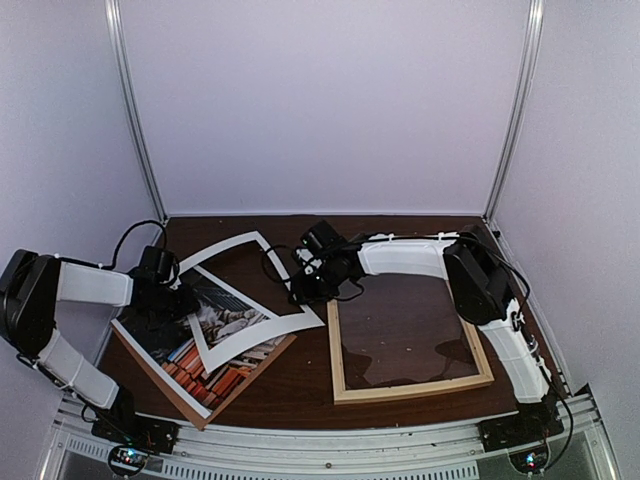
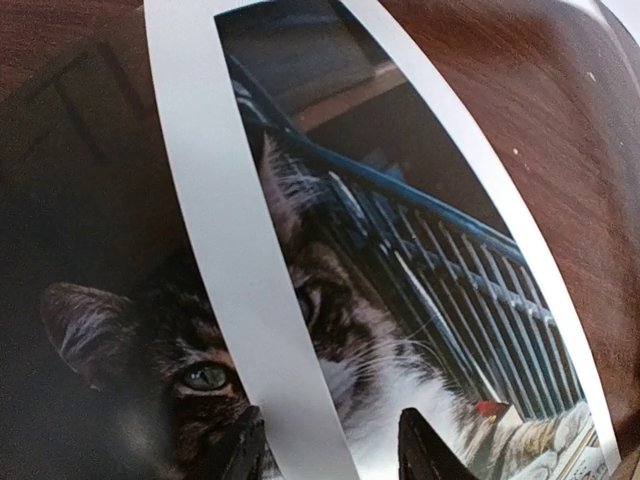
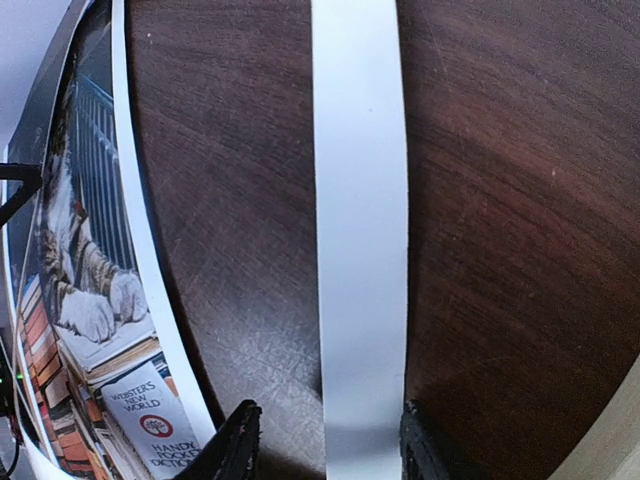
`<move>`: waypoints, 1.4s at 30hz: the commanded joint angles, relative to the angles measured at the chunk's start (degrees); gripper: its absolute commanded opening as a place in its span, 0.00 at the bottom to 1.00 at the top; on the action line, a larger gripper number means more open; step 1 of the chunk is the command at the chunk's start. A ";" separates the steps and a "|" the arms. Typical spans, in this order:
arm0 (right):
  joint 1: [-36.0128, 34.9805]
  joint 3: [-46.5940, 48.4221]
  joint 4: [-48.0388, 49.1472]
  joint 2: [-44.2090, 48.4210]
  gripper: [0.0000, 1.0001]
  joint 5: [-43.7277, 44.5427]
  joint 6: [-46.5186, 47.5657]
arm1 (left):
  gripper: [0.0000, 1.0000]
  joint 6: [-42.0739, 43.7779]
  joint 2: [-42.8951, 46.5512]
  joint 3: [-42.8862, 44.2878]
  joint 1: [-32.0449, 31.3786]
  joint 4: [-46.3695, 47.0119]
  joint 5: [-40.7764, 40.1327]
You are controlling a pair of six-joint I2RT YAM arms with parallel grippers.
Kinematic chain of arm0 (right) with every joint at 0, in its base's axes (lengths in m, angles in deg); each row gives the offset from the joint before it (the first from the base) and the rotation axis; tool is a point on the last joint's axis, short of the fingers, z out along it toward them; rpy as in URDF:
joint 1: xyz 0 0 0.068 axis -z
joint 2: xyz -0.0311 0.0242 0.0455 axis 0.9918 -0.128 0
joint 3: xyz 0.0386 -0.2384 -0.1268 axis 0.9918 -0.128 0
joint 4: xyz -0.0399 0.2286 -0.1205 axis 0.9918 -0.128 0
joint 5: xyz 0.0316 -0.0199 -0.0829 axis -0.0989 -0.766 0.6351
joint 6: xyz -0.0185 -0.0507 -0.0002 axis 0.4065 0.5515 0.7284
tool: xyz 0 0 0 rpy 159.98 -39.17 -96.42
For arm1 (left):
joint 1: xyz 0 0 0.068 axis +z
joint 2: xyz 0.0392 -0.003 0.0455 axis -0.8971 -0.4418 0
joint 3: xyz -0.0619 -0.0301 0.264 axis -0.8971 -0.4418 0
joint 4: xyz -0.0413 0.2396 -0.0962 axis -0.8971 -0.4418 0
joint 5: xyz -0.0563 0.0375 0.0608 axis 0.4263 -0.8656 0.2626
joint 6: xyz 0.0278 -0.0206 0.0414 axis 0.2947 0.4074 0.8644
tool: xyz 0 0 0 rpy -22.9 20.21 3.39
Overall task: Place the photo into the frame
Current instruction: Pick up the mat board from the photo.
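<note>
2 sets of jaws, each half-open astride a strip of white mat, left's over the photo

White mat lies askew, perhaps overlapping brown backing board.

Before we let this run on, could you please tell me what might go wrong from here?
1. The left gripper and right gripper each straddle a strip of the white mat, not the photo; closing may buckle or lift the mat.
2. The left gripper's strip lies on the photo, so a pinch there could crease it.
3. The right gripper works close to a corner of the frame and might nudge it.
</note>
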 commanded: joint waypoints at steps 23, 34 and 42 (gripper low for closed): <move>-2.30 -1.89 -0.99 -0.90 0.44 -5.47 -2.50 | 0.26 2.56 -5.27 -0.17 -0.14 -0.72 4.85; -2.35 -1.89 -1.16 -0.66 0.45 -5.48 -2.42 | 0.14 3.51 -5.02 0.87 -0.14 -2.36 4.60; -2.22 0.10 -4.16 0.18 0.57 -2.65 -0.12 | 0.07 4.15 -5.21 0.83 -0.14 -2.63 4.36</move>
